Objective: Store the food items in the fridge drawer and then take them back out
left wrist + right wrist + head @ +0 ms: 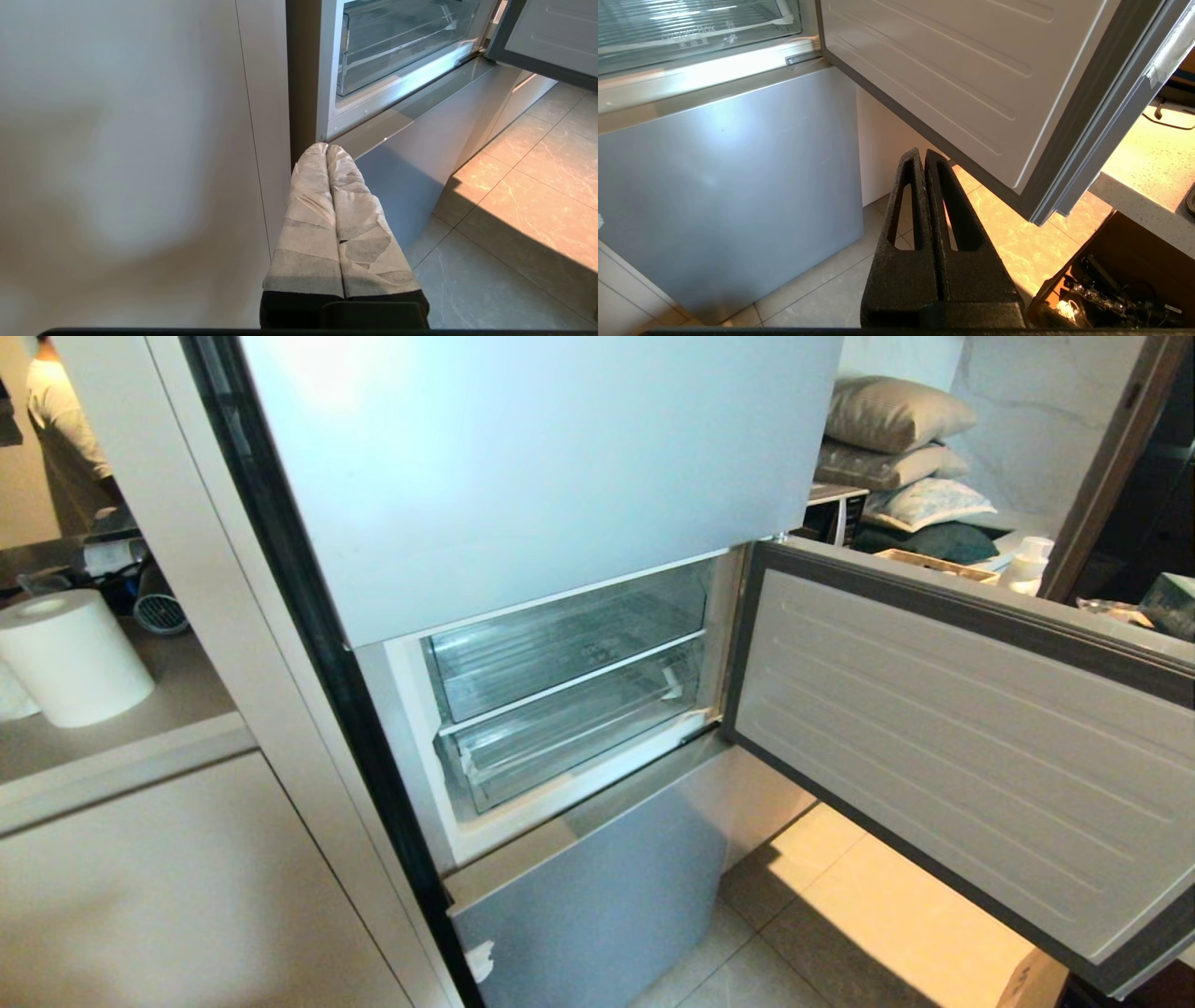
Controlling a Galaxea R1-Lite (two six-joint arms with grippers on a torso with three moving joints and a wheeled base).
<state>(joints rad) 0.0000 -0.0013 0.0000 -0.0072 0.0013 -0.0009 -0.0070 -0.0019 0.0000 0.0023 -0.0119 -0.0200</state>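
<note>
Fridge door was swung open at right of the frame, the clear fridge drawer sat pushed in mid-frame with no fruit visible in it, and both the left gripper and right gripper had jaws pressed together, holding nothing.

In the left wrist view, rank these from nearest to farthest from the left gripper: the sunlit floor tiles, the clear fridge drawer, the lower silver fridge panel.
From the left gripper:
1. lower silver fridge panel, right beside the fingertips.
2. clear fridge drawer, above, inside the open compartment.
3. sunlit floor tiles, off to the side.
</note>
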